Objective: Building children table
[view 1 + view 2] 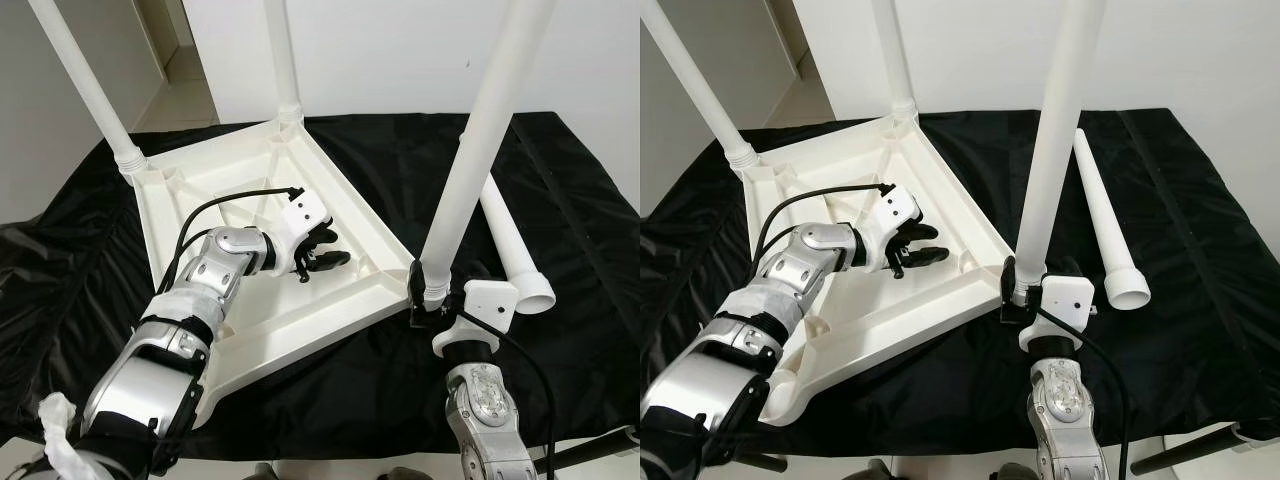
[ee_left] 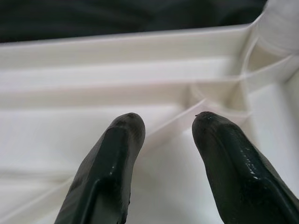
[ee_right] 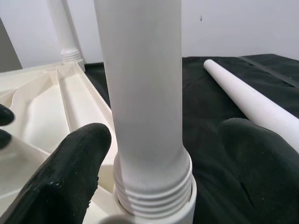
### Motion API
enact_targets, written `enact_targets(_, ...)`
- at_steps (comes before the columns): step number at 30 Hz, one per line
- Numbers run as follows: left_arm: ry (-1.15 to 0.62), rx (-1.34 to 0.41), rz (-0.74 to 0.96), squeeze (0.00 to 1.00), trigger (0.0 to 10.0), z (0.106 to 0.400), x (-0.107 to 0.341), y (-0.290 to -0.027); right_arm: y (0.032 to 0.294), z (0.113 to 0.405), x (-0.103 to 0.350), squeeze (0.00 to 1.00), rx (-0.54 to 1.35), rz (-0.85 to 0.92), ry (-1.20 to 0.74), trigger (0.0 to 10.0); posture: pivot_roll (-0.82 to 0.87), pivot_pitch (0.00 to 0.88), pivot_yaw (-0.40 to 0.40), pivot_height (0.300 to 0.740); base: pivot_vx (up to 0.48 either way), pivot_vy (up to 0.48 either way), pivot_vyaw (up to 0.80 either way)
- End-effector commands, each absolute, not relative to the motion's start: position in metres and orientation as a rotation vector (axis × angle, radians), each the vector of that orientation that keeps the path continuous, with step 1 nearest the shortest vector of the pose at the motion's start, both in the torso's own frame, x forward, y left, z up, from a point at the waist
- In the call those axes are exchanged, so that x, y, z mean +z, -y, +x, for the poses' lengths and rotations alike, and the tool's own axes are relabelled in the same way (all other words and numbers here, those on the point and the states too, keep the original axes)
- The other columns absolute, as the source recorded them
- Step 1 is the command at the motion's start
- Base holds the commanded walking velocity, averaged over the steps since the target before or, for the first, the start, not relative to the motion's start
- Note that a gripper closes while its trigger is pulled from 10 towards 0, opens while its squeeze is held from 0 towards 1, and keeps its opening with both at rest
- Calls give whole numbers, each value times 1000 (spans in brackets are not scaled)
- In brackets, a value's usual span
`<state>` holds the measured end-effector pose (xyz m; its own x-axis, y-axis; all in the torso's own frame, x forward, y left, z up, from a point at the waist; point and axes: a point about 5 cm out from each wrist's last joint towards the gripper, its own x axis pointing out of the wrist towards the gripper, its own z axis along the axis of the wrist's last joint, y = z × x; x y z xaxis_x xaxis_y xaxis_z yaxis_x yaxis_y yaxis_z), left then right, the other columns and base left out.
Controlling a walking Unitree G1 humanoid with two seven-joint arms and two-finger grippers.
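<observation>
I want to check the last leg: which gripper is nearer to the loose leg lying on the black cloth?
Right. The right gripper sits around the corner leg's base, beside the loose leg. The left gripper is moving over the upturned tabletop, farther away.

— Report the right wrist camera.

— I see an upright white plastic table leg (image 3: 142, 93), threaded base seated in the white tabletop's corner socket (image 3: 184, 210). My right gripper (image 3: 163, 158) straddles it, fingers spread either side.

— Beyond it?

— A loose white tapered leg (image 3: 252, 100) lying on black cloth (image 3: 205, 88).
</observation>
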<state>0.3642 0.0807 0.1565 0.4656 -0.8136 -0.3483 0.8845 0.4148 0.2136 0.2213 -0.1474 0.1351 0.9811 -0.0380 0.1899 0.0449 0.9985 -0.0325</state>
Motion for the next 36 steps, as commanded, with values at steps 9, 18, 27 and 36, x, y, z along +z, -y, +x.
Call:
enact_targets(9, -187, -691, 544, 0, 10000, 386, 158, -122, 152, 222, 129, 0, -48, -25, 162, 10000, -103, 7, 119, 740, 0, 0, 0)
enact_targets(18, -210, -570, 588, 0, 10000, 394, 161, -139, 150, 227, 132, 0, -24, -24, 173, 10000, -93, 8, 103, 740, 0, 0, 0)
enact_targets(27, -246, -502, 614, 0, 10000, 396, 158, -149, 150, 231, 134, 0, -7, -26, 177, 10000, -86, 10, 93, 740, 0, 0, 0)
enact_targets(36, -270, -420, 741, 0, 10000, 395, 150, -160, 145, 236, 136, 0, 16, -21, 184, 10000, -77, 0, 86, 740, 0, 0, 0)
